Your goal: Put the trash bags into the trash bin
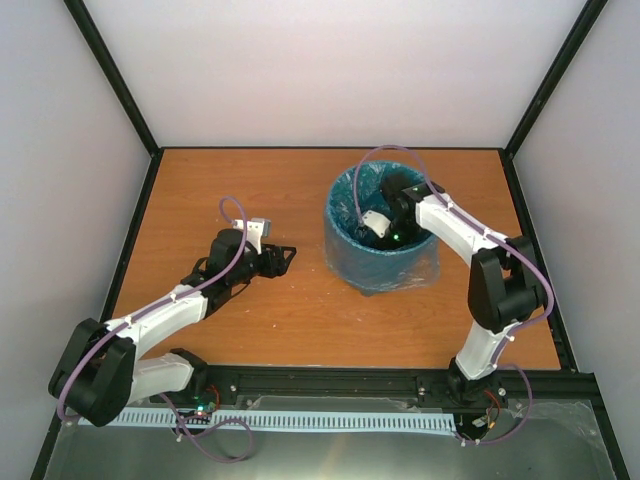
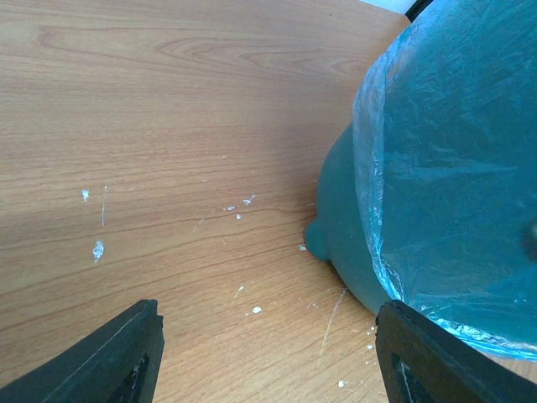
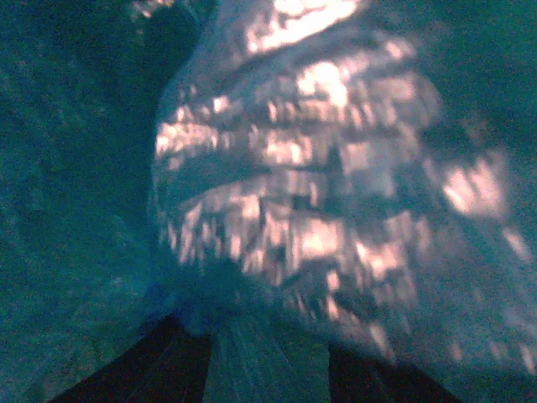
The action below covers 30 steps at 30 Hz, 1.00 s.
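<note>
The dark teal trash bin (image 1: 378, 268) stands right of the table's middle. The light-blue trash bag (image 1: 345, 200) lines it and hangs over the rim and down the outside. My right gripper (image 1: 400, 203) reaches down inside the bin; in the right wrist view it (image 3: 268, 365) holds a bunch of glossy film (image 3: 319, 168) between its dark fingers (image 3: 172, 369). My left gripper (image 1: 288, 257) is open and empty, low over the table just left of the bin. In the left wrist view the bin wall (image 2: 344, 239) and bag (image 2: 453, 168) lie ahead to the right of the open gripper (image 2: 268, 340).
The wooden table (image 1: 250, 190) is enclosed by white walls with black frame posts. A black rail (image 1: 330, 383) carrying both arm bases runs along the near edge. Small white specks (image 2: 98, 249) lie on the wood in front of the left gripper.
</note>
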{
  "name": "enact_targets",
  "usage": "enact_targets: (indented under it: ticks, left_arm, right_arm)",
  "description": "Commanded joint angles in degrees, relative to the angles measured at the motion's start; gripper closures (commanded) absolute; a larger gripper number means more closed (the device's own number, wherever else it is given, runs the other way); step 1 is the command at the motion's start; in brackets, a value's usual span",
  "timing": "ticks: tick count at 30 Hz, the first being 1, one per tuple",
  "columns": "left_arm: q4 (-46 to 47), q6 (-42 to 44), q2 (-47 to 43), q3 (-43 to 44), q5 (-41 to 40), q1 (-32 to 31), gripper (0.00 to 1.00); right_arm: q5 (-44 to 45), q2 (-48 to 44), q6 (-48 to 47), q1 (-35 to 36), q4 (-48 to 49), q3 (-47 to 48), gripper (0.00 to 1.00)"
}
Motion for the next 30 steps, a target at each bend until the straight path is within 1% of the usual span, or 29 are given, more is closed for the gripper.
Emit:
enact_targets:
  ticks: [1,10,22,30]
  left_arm:
    - [0.6,1.5,-0.5,0.1,-0.3,0.2,0.30]
    - [0.5,1.4,-0.4,0.1,-0.1,0.2,0.30]
    - [0.5,1.2,0.2,0.3,0.5,0.2,0.29]
    - [0.6,1.2,0.6,0.3,0.7,0.2,0.29]
  right_arm:
    - [1.2,1.6,1.0,0.8,3.2,-2.1,0.60]
    - [1.5,2.0,1.9,1.0,4.1,-3.0,0.60]
    - [-1.1,-5.5,3.3,1.0,1.3,-0.7,0.60]
    - [-1.0,-7.9,3.5,1.0,1.3,0.2,0.60]
